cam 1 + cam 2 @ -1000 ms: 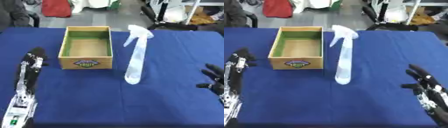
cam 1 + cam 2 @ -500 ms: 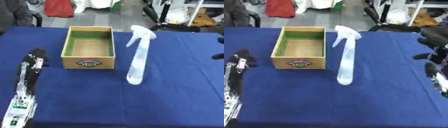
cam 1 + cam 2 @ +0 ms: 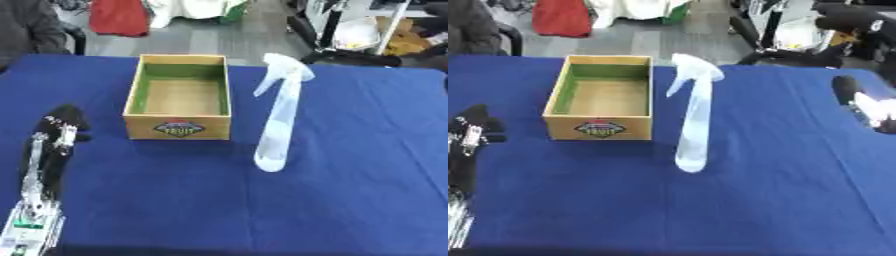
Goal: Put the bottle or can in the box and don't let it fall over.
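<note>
A pale spray bottle (image 3: 280, 120) stands upright on the blue table (image 3: 350, 200), just right of the box (image 3: 179, 97) and apart from it, touched by neither hand. The box is open-topped, wooden with green inner walls and a label on its near side. The left hand (image 3: 59, 132) lies at the table's left edge, holding nothing, fingers relaxed. The right hand (image 3: 859, 102) shows blurred at the right edge of the right eye view; whether its fingers are spread or curled I cannot tell.

box (image 3: 179, 95) | front label (image 3: 179, 128) | reads "FRUIT" | no other text legible
</note>
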Tool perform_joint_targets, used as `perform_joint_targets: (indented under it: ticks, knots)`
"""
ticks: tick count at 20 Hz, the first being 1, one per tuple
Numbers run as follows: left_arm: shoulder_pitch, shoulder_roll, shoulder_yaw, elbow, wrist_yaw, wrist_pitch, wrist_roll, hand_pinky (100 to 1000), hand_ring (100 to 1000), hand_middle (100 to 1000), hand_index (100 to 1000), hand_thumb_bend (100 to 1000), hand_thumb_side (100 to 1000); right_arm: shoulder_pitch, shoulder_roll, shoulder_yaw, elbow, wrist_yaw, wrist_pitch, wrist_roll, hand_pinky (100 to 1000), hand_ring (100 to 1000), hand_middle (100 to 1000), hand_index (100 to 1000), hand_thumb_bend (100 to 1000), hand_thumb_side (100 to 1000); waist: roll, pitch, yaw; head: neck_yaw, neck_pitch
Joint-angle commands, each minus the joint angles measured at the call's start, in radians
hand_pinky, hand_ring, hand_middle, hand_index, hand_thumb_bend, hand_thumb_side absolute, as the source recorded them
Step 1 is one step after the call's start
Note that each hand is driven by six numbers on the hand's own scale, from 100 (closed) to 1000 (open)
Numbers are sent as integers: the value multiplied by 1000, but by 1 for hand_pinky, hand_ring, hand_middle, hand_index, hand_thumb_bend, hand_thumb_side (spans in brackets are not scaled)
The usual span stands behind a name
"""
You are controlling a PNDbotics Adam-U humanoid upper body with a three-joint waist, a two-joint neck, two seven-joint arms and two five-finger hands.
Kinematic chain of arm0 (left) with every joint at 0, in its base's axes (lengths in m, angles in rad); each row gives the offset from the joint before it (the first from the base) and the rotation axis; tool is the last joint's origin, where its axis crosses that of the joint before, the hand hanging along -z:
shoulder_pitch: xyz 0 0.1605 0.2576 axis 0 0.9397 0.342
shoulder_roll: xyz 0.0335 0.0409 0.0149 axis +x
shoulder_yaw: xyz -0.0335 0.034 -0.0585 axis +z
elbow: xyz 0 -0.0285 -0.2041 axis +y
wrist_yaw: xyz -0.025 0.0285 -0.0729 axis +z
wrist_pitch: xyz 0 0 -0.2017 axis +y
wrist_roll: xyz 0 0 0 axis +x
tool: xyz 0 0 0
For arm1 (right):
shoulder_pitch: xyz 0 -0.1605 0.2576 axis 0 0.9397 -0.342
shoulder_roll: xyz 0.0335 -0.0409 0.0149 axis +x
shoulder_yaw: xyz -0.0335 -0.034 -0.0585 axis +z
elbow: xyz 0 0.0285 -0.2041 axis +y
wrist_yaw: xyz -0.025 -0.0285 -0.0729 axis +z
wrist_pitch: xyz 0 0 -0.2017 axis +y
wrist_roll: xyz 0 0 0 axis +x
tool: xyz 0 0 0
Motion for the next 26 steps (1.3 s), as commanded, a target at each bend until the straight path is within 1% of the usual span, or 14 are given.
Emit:
perform_joint_targets:
  ticks: [1, 4, 6, 7, 11, 14, 20, 26]
  knots:
    - [-16, 5, -7, -20, 0, -2, -8, 606, 638, 570, 835, 477, 723, -62, -36, 14, 66, 12, -18, 61, 803, 1000, 1000, 1000, 100, 437, 1, -3, 10, -13, -14]
    - [-19, 6, -11, -20, -1, -1, -13, 607, 638, 570, 835, 478, 722, -116, -21, 27, 145, 26, -31, 117, 813, 1000, 1000, 1000, 100, 467, 2, 1, 28, -17, -14]
    - [-21, 7, -12, -21, -1, -1, -15, 607, 638, 569, 835, 478, 722, -145, -6, 31, 200, 40, -38, 143, 815, 1000, 1000, 1000, 100, 482, 2, 3, 40, -23, -15]
    - [-23, 7, -13, -21, -1, -1, -16, 607, 638, 569, 835, 479, 722, -157, 3, 33, 225, 44, -42, 153, 816, 1000, 1000, 1000, 100, 503, 3, 5, 46, -26, -17]
    - [-30, 7, -19, -23, 1, -1, -22, 607, 638, 569, 835, 479, 722, -204, 46, 37, 327, 89, -51, 182, 819, 1000, 1000, 1000, 100, 547, 4, 11, 70, -43, -20]
    - [-35, 7, -24, -23, 1, 0, -29, 607, 639, 569, 835, 481, 723, -234, 79, 35, 390, 128, -61, 188, 822, 1000, 1000, 1000, 100, 572, 4, 15, 86, -56, -23]
    - [-39, 7, -29, -22, 1, 0, -36, 608, 639, 569, 835, 482, 723, -270, 131, 35, 478, 204, -86, 195, 845, 1000, 1000, 1000, 100, 626, 3, 20, 106, -101, -42]
    - [-41, 5, -34, -21, 0, 1, -42, 608, 639, 569, 835, 483, 723, -299, 170, 40, 532, 281, -111, 207, 860, 1000, 1000, 1000, 100, 651, 1, 21, 117, -147, -60]
